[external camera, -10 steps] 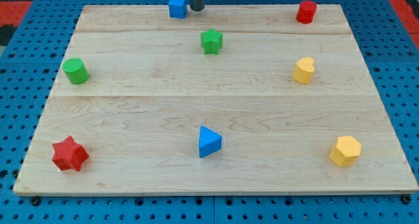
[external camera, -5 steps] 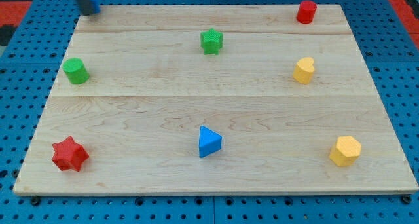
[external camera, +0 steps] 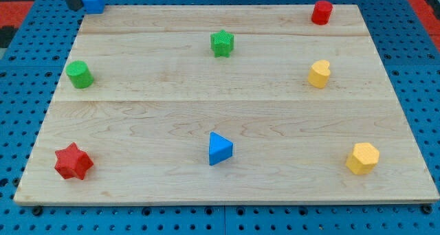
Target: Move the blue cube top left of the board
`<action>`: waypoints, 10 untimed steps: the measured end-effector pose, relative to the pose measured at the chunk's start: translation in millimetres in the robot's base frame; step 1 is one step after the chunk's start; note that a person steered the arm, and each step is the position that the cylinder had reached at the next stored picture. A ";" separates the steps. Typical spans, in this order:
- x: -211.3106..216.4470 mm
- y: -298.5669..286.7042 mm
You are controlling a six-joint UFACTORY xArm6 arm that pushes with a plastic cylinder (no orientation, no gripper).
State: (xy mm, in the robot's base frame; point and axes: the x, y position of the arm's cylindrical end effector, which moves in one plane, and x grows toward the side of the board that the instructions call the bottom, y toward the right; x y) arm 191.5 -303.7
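Your arm carries no gripper, so there is nothing to open or close: it ends in a dark rod, and my tip point(external camera: 72, 7) sits at the view's top left, just off the board's top left corner, over the blue pegboard. The rod is cut off by the view's top edge, so you see only its lower end.

Just to the view's right of my tip, touching it or very nearly, is the blue cube point(external camera: 93, 1). It sits at the top left corner of the wooden board point(external camera: 206, 118), at or slightly past the board's top edge. Being a cube, it has no long axis you can name; its faces look roughly square with the board's edges, and its top is just inside the frame.

Moving outward, you find the green cylinder point(external camera: 80, 75) near the left edge, the green star point(external camera: 222, 42) in the upper middle, and the red cylinder point(external camera: 321, 12) at the top right corner. The yellow heart point(external camera: 318, 74) lies toward the right edge. Along the bottom sit the red star point(external camera: 73, 161) at the left corner, the blue triangular block point(external camera: 219, 148) in the middle, and the yellow hexagonal block point(external camera: 362, 158) at the right corner.
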 end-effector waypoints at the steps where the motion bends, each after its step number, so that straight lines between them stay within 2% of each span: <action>1: -0.1 11.0; 2: 40.3 87.8; 3: 88.0 115.2; 5: 26.1 159.1; 6: 12.9 164.8; 8: 10.3 170.7; 10: 27.7 169.0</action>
State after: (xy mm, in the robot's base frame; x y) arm 219.1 -134.7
